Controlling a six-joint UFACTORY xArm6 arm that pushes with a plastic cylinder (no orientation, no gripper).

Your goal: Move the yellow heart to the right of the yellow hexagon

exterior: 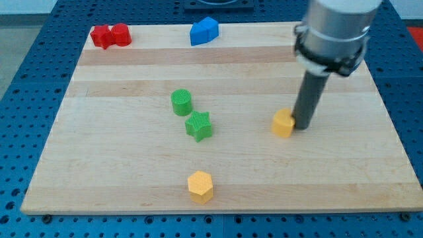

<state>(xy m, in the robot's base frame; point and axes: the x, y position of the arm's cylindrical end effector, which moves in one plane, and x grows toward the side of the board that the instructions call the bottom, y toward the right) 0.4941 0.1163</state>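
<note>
The yellow heart (283, 123) lies on the wooden board (132, 165), right of centre. My tip (303, 126) stands right against the heart's right side, seemingly touching it. The yellow hexagon (200, 186) lies near the view's bottom edge of the board, below and to the left of the heart, well apart from it and from my tip.
A green cylinder (182, 102) and a green star (199, 126) sit close together at the board's centre. Two red blocks (110, 35) lie at the top left corner. A blue block (203, 30) lies at the top edge. The arm's grey body (334, 33) hangs over the top right.
</note>
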